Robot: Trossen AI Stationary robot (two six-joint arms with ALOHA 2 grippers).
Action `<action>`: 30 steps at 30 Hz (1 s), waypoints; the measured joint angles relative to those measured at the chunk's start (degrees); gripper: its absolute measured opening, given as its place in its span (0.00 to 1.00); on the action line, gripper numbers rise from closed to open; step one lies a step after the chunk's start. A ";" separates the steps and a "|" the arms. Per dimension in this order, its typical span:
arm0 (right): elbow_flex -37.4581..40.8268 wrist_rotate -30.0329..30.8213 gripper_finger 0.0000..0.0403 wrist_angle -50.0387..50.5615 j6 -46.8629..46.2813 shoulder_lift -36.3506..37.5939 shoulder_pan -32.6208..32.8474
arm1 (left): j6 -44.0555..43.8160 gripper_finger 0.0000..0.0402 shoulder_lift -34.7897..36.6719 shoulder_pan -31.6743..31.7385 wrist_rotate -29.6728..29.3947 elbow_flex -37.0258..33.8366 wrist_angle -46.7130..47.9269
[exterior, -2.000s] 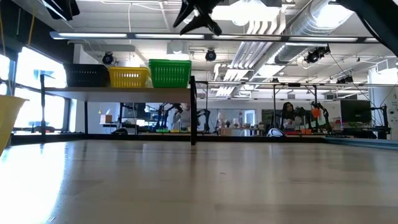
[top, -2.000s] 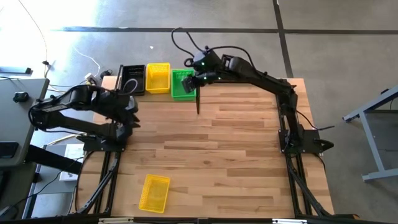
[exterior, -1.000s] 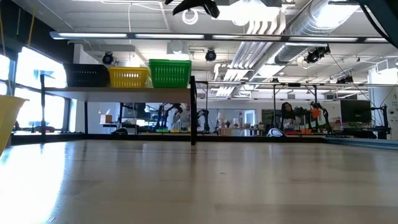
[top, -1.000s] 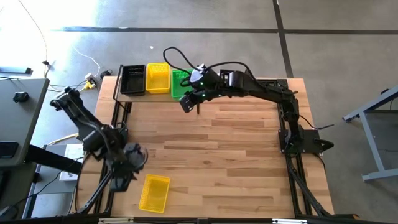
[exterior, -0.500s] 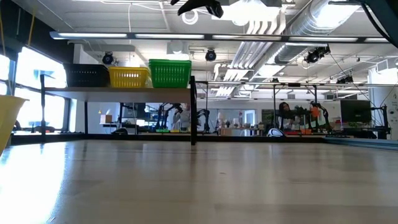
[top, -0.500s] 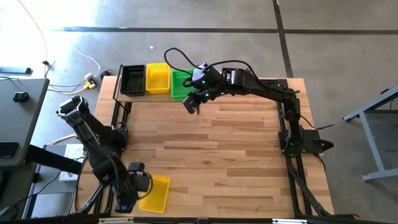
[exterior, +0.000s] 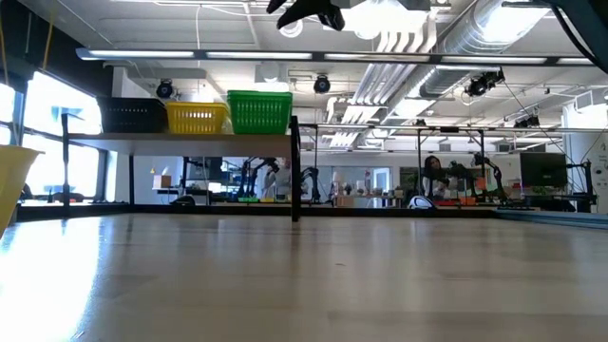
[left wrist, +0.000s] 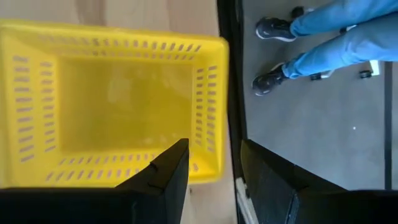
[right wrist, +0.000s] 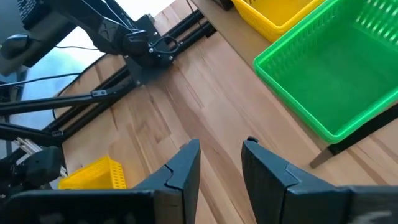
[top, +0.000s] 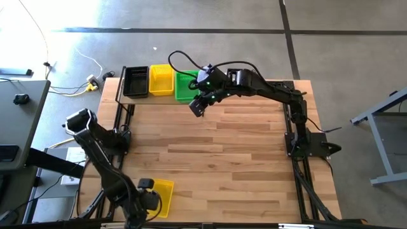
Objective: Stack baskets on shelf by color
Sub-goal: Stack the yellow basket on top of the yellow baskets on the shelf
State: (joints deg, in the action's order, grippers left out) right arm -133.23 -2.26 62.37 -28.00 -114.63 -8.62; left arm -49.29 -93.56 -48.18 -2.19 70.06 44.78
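A black basket [top: 134,81], a yellow basket [top: 161,80] and a green basket [top: 183,87] stand side by side on the shelf [exterior: 180,139] at the table's far left. Another yellow basket [top: 160,194] lies on the table at the near left, open side up; it also shows in the left wrist view [left wrist: 118,106]. My left gripper [top: 148,200] is open above that basket's near end, one finger over its inside and one outside its wall [left wrist: 211,112]. My right gripper [top: 198,107] is open and empty, high above the table beside the green basket [right wrist: 336,81].
The middle and right of the slatted tabletop [top: 241,152] carry nothing. The shelf's black end upright [exterior: 295,166] stands right of the green basket. A person's legs in blue trousers [left wrist: 323,37] stand on the floor just past the table's near edge.
My left arm has swung from the table's left side toward the near edge and come over the loose yellow basket. The baskets have not moved.
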 joint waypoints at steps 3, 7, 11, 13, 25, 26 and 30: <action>0.00 -0.03 0.26 0.13 0.01 0.00 0.02 | 0.68 0.34 -1.90 -0.14 0.01 0.00 -1.55; 0.00 -0.15 0.26 0.24 0.01 0.00 0.02 | 0.81 0.34 -3.81 -0.32 0.06 0.00 -2.72; 0.00 -0.15 0.26 0.57 0.01 0.00 0.02 | 0.82 0.34 -4.99 -0.74 0.26 0.00 -3.52; 0.00 -0.15 0.26 0.85 0.01 0.00 0.02 | 0.82 0.34 -5.43 -0.86 0.28 0.00 -4.32; 0.00 -0.14 0.26 1.60 0.02 0.00 0.02 | 0.03 0.34 -9.85 -1.53 1.05 -0.02 -4.93; 0.00 -0.15 0.26 1.77 0.05 0.00 0.02 | -0.24 0.34 -10.10 -1.51 1.03 -0.02 -5.13; 0.00 -0.13 0.26 1.79 1.29 0.00 0.02 | -2.09 0.31 -10.97 -1.44 0.61 -0.02 -4.76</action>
State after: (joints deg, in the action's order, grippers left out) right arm -133.23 -2.39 64.16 -26.71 -114.63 -8.60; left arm -51.38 -104.54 -49.63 -1.58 70.04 40.03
